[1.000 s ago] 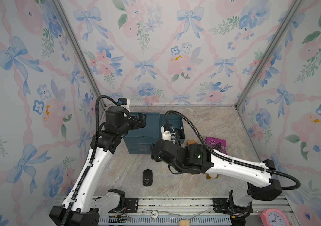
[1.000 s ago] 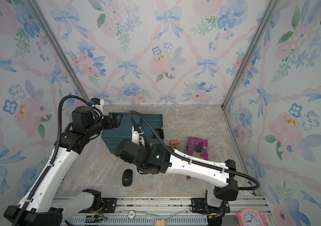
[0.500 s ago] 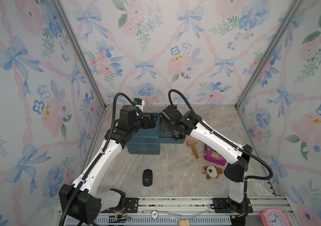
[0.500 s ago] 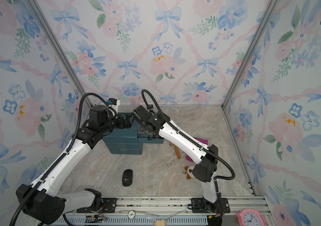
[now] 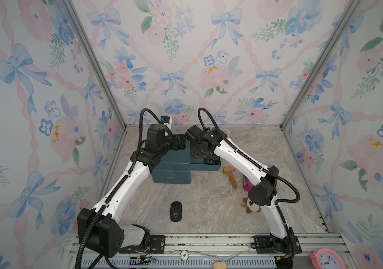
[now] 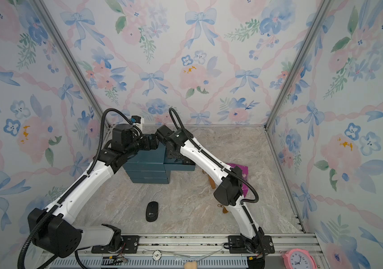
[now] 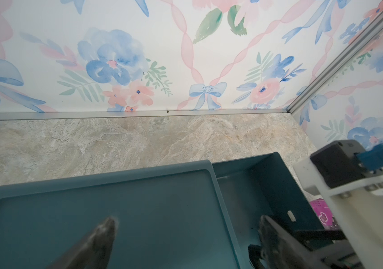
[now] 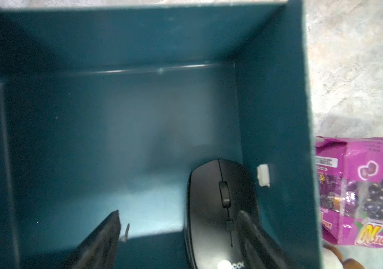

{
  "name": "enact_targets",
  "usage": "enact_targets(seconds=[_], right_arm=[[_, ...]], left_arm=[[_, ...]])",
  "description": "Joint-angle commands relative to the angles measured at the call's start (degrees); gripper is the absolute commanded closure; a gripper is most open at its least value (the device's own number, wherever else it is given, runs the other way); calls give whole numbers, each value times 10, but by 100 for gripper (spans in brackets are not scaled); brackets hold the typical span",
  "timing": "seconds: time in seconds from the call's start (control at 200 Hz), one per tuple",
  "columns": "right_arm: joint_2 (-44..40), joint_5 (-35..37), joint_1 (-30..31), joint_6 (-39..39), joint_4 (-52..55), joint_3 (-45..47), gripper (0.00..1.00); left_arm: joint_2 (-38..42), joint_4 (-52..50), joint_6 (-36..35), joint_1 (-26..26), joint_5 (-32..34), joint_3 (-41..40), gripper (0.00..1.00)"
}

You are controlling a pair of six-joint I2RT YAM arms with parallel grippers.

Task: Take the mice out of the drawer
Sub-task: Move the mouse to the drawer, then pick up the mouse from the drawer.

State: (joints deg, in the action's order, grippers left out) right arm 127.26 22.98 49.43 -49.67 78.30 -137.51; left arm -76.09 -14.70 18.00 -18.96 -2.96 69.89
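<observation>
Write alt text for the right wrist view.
A black mouse lies in the teal drawer beside one side wall, the open right hand poised over it without gripping. Outside the drawer, a purple snack packet lies on the marble tabletop.

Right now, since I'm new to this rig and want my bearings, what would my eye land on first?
The left gripper and right gripper, both open, meet over a teal drawer unit at the back of the table, amid floral walls. A black mouse lies alone on the table's front; a second mouse sits in the open drawer by its side wall, below the right gripper.
</observation>
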Motion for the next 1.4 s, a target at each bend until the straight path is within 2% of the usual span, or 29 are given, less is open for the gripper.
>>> enact_targets(seconds=[0.0,0.215,0.4,0.555,0.79,1.02,1.395], right_arm=[[-29,22,-8,-39,22,31,19],[-55,-6,-9,-68,-22,103,17],[-97,-69,-6,-56,-157,185,21],[-114,-108,-4,-42,-237,207,24],[-109,-64,-5,-23,-160,145,21],[-74,-74,-2,-17,-89,77,18],[-52,-79,3,35,-94,101,20]], left_arm=[[-10,10,-9,-2,10,6,2],[-11,9,-2,1,11,5,2],[-7,10,1,11,13,0,2],[-8,9,7,22,6,-4,2],[-8,10,11,35,-8,-6,2],[-10,11,9,42,-8,-5,2],[-12,9,13,46,-13,-8,2]])
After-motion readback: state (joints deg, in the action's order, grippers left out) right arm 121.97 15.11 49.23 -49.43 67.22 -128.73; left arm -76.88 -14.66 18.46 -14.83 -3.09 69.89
